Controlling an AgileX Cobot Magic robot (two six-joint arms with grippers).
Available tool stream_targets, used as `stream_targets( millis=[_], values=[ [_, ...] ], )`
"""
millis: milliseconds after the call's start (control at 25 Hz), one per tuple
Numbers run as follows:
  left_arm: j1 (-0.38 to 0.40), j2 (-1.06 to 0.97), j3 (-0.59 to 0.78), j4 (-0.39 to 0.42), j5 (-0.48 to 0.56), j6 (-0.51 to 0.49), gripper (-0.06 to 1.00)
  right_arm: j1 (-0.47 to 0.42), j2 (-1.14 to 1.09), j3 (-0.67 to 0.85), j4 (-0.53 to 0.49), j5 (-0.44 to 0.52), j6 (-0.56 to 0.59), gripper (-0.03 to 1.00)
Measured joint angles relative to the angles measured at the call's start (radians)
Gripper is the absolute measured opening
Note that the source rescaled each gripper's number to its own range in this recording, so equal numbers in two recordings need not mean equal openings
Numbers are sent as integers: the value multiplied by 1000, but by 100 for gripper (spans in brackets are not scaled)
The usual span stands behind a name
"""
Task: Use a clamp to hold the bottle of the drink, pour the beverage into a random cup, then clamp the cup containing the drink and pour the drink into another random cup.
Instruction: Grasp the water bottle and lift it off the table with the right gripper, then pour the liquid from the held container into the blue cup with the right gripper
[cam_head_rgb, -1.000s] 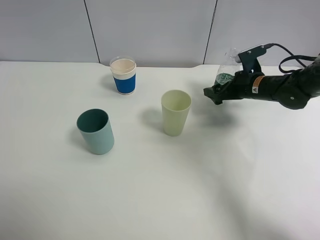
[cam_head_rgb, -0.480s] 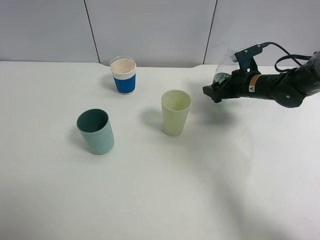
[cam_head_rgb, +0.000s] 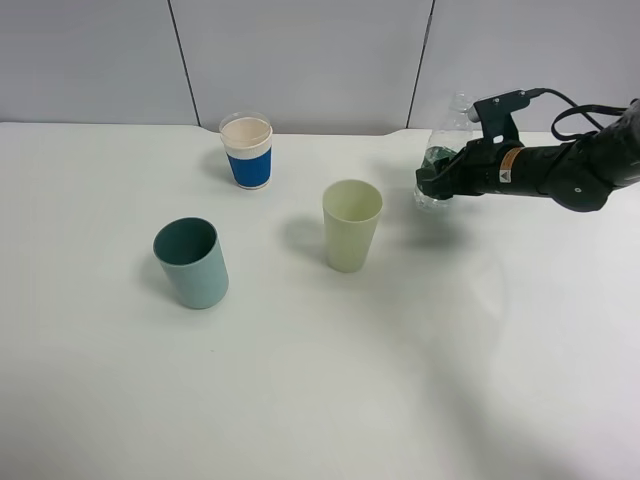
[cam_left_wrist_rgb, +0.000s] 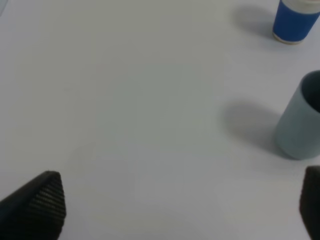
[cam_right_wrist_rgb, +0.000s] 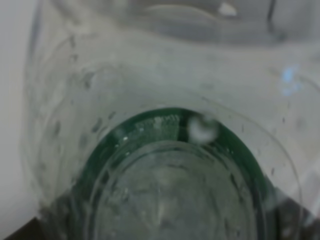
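Where the right arm reaches in from the side, the right hand (cam_head_rgb: 438, 182) is clamped around the lower body of the clear plastic bottle (cam_head_rgb: 442, 150). The bottle stands nearly upright with a green label around its body, at the back right of the white counter (cam_head_rgb: 320, 400). Whether its base touches the counter cannot be told. The pale green plastic cup (cam_head_rgb: 352, 225) stands near it, toward the middle. The teal plastic cup (cam_head_rgb: 192, 262) and the white paper cup with a blue band (cam_head_rgb: 248, 152) sit further left, well apart. The left hand (cam_left_wrist_rgb: 175, 210) hangs over bare counter beside the teal cup, fingertips spread wide and holding nothing.
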Motion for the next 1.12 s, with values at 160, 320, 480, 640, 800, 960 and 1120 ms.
stream_targets(
  millis=[160,320,480,640,800,960,1120],
  values=[
    [0,0,0,0,0,0,83,0,-49,1,-2,106,56,0],
    [0,0,0,0,0,0,83,16,-110,1,-1,211,115,0],
    [0,0,0,0,0,0,83,61,-163,2,-1,298,126,0],
    [0,0,0,-1,0,0,83,113,-207,2,-1,357,127,0],
    [0,0,0,-1,0,0,83,174,-233,-13,-7,419,136,0],
    [0,0,0,-1,0,0,83,245,-235,-90,-50,553,209,0],
    [0,0,0,-1,0,0,83,322,-235,-192,-117,675,270,0]
  ],
)
